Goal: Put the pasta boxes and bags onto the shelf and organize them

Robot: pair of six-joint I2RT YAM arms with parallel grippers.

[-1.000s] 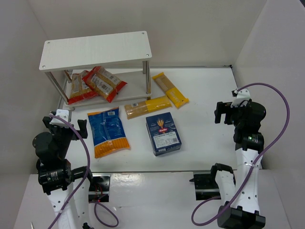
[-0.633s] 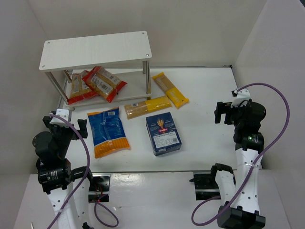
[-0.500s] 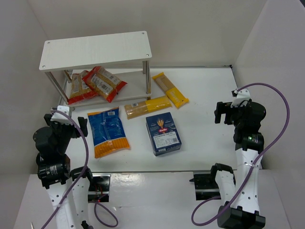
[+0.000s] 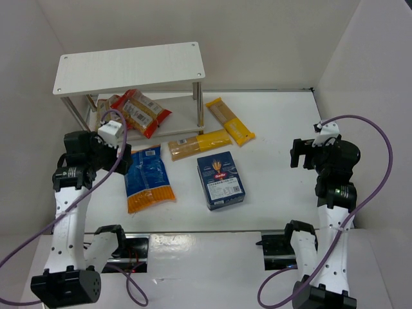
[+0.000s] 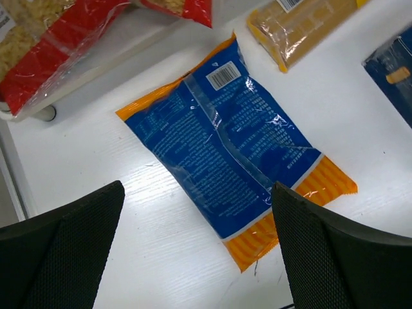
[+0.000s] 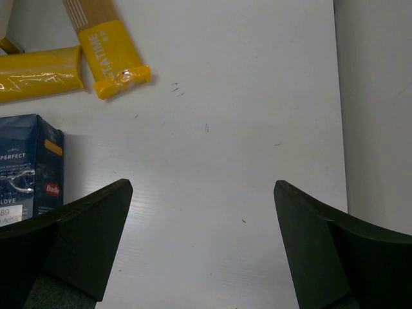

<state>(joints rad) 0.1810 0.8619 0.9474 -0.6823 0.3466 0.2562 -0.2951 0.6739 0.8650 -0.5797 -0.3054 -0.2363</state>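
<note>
The blue-and-orange bag [image 4: 149,179] lies flat on the table, label side down in the left wrist view [image 5: 238,161]. My left gripper [image 4: 116,156] is open and empty, held above the bag's left edge [image 5: 196,257]. The dark blue box [image 4: 220,180] lies right of the bag. Two yellow packets [image 4: 199,143] [image 4: 230,120] lie behind it. Red-orange bags [image 4: 143,111] rest on the lower tier of the shelf [image 4: 129,66]. My right gripper [image 4: 304,153] is open and empty above bare table at the right [image 6: 203,251], with the box [image 6: 26,170] and a yellow packet [image 6: 106,45] to its left.
White walls enclose the table on the left, back and right. The shelf's silver legs [image 4: 199,103] stand near the yellow packets. The table's front edge runs just below the bag and box.
My left arm has lowered and swung forward and right, from the table's left edge to above the blue-and-orange bag. The right arm has barely moved.
</note>
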